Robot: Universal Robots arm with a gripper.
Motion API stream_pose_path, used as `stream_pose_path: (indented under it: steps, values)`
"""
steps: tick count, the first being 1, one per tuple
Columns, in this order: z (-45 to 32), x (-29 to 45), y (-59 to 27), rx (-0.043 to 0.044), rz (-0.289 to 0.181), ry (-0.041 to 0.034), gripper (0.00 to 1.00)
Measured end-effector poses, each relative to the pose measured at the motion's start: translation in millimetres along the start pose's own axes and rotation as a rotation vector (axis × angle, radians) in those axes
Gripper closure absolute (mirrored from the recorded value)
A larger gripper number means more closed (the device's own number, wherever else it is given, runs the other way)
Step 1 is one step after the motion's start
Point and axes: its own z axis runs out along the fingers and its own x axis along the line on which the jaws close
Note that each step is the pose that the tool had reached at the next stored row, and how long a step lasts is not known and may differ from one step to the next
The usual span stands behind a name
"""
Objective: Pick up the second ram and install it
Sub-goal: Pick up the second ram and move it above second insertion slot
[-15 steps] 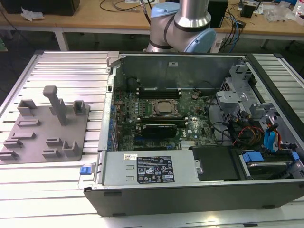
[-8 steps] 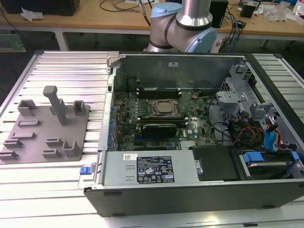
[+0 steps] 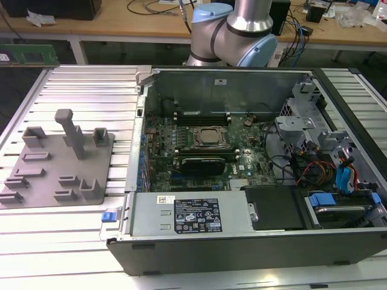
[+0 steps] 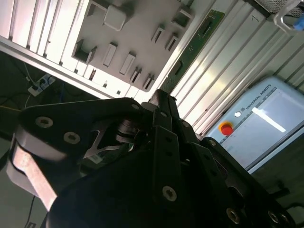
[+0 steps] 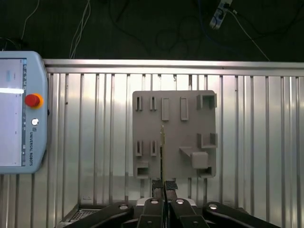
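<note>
Above the ribbed surface and its grey fixture plate, the pincer pinches the second ram near its middle. Risk: the long stick may pivot in this narrow grip and seat skewed at installation.

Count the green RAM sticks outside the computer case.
1: the second ram clamped in the gripper, also seen at the exterior view's far left. More may hide inside the case.

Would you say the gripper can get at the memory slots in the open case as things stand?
Probably yes: the case lies open with nothing over the memory slots; the gripper, shut on the second ram, faces the grey fixture plate.
</note>
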Motion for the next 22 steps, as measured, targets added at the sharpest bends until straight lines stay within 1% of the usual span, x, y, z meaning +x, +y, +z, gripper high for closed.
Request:
stream_pose_path:
  steps: [4,7,9,11,14,15,22]
  values:
    - [-0.4,0.2,-9.8,-0.0001,0.000,0.0002,0.91]
    - [-1.1,0.4,-24.3,-0.0001,0.000,0.0002,0.91]
    - [-1.4,0.5,-29.4,-0.0004,0.000,0.0003,0.91]
    - [-1.7,0.6,-39.1,-0.0004,0.000,0.0002,0.91]
    - [-2.2,0.7,-48.2,-0.0005,0.000,0.0003,0.91]
    - [-2.4,0.8,-54.2,-0.0006,0.000,0.0003,0.91]
    - [-3.2,1.1,-74.2,-0.0007,0.000,0.0003,0.91]
